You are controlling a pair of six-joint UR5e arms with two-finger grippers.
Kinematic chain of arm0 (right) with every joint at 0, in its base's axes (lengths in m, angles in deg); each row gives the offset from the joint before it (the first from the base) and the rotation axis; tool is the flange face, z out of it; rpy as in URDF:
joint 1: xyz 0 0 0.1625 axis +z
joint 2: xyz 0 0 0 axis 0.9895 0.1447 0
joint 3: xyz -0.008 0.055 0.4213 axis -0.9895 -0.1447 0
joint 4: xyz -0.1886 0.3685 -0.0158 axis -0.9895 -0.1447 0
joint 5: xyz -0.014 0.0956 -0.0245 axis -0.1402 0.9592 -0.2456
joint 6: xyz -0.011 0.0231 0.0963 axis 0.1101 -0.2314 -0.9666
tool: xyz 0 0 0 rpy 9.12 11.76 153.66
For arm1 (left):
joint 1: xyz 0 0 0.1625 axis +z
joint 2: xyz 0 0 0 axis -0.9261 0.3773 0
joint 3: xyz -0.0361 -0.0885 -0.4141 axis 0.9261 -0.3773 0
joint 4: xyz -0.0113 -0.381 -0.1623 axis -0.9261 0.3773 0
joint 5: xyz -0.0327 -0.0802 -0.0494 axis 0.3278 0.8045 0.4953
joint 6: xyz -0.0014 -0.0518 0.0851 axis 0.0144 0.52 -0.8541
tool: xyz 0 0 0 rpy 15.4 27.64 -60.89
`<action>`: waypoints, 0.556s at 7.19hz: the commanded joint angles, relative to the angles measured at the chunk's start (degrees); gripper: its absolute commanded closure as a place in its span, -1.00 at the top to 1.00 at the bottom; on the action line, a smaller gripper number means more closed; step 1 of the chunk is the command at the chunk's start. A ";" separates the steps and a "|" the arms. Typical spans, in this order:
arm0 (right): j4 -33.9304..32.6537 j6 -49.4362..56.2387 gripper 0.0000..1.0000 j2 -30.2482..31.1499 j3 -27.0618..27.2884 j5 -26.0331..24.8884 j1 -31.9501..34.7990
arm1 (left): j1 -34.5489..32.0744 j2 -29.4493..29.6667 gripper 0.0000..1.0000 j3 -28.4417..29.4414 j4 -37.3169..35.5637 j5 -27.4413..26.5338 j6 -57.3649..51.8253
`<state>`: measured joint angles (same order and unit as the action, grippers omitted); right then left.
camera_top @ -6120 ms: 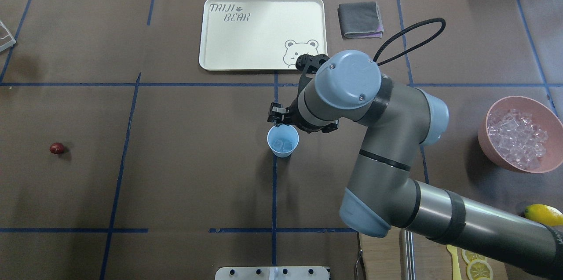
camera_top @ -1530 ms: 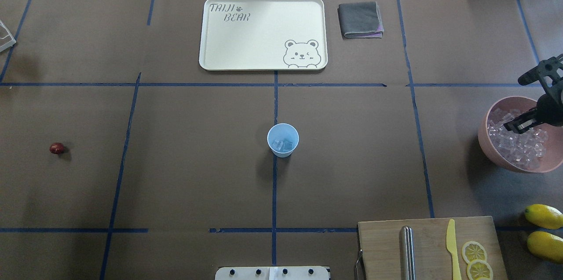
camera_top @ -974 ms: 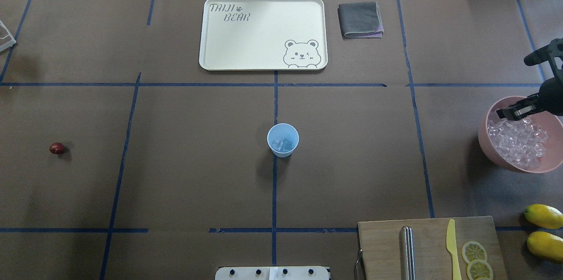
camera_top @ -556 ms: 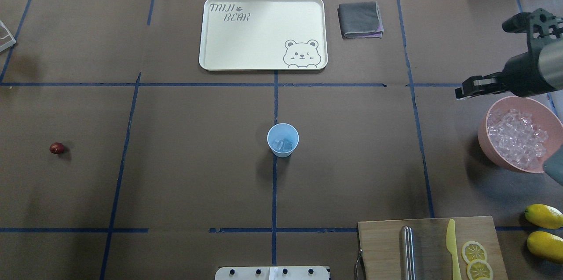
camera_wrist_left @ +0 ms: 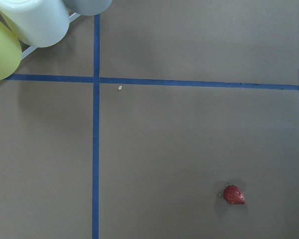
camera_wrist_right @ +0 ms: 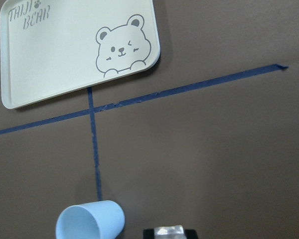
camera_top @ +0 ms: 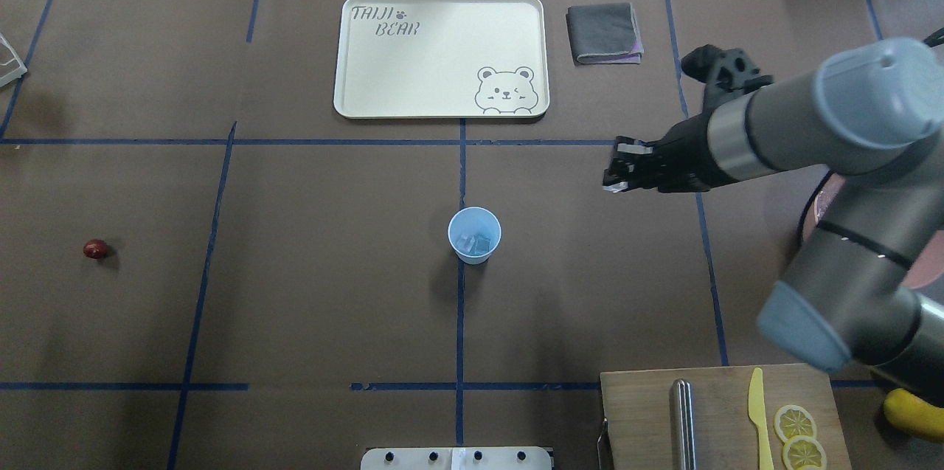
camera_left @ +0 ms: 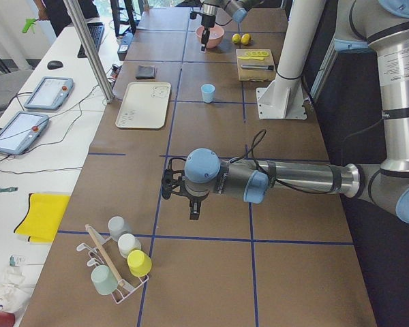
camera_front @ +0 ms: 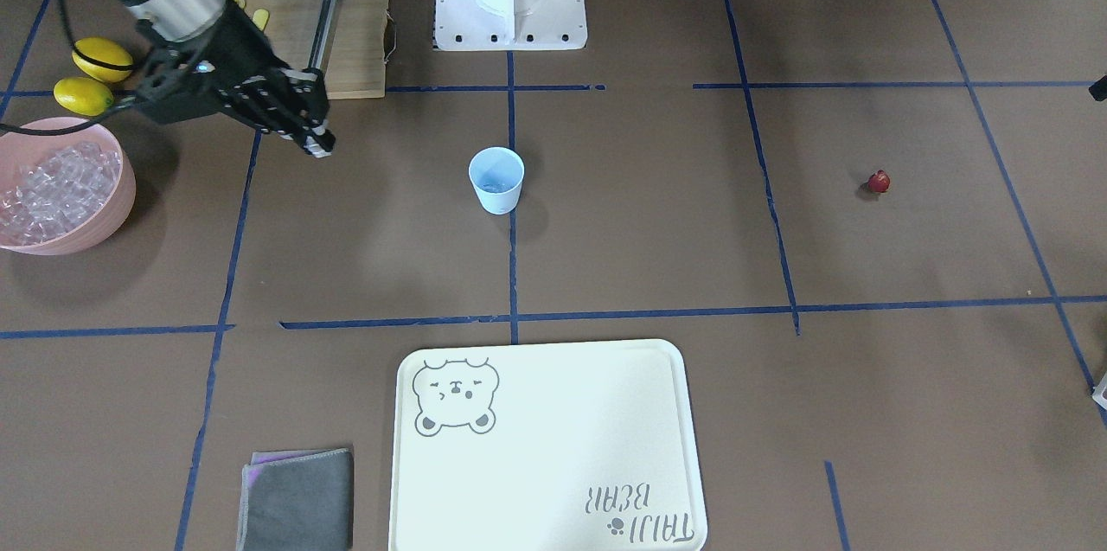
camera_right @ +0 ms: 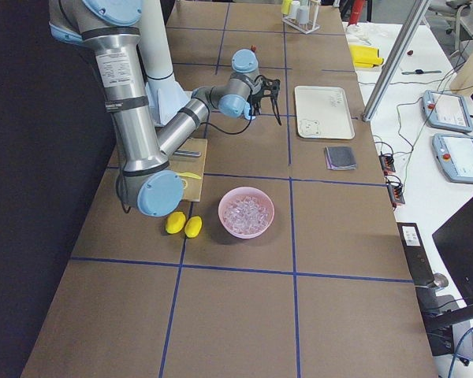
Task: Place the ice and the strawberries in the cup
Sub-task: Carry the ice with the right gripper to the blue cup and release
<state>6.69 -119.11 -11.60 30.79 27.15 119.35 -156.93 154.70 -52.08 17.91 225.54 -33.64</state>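
Observation:
The pale blue cup (camera_top: pixel 474 235) stands upright mid-table with a few ice cubes (camera_top: pixel 473 242) in its bottom. My right gripper (camera_top: pixel 618 169) hangs above the table to the cup's right and slightly beyond it. It is shut on one clear ice cube (camera_wrist_right: pixel 170 230), seen at the bottom of the right wrist view beside the cup (camera_wrist_right: pixel 89 221). More ice (camera_front: pixel 54 186) fills the pink bowl (camera_front: pixel 111 214). The strawberry (camera_top: pixel 94 249) lies alone far left on the table, also in the left wrist view (camera_wrist_left: pixel 233 194). My left gripper (camera_left: pixel 193 206) shows only in the exterior left view; I cannot tell its state.
A cream bear tray (camera_top: pixel 413 57) and a folded grey cloth (camera_top: pixel 605 32) lie at the far side. A cutting board (camera_top: pixel 641 411) with a knife and lemon slices sits front right, two lemons (camera_front: pixel 93 75) beside it. A rack of cups (camera_left: pixel 116 266) stands at the left end.
My right gripper rose out of the pink bowl and moved left across the table, now about halfway from the bowl to the cup, with an ice cube held in it.

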 commanded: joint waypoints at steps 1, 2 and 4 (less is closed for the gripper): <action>-8.91 -5.53 -1.00 -12.49 -4.55 -11.89 -10.65 | 0.06 0.00 1.00 0.13 0.00 -0.09 0.00; -8.94 -5.54 -1.00 -12.35 -5.10 -12.71 -12.60 | 0.06 0.00 1.00 0.13 0.09 0.00 0.00; -8.50 -6.06 -1.00 -13.14 -6.76 -14.30 -13.68 | 0.06 0.00 1.00 0.13 0.00 0.00 0.00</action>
<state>-1.89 -124.96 -24.09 25.10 13.74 106.49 -156.87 154.70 -51.98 17.93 225.53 -33.64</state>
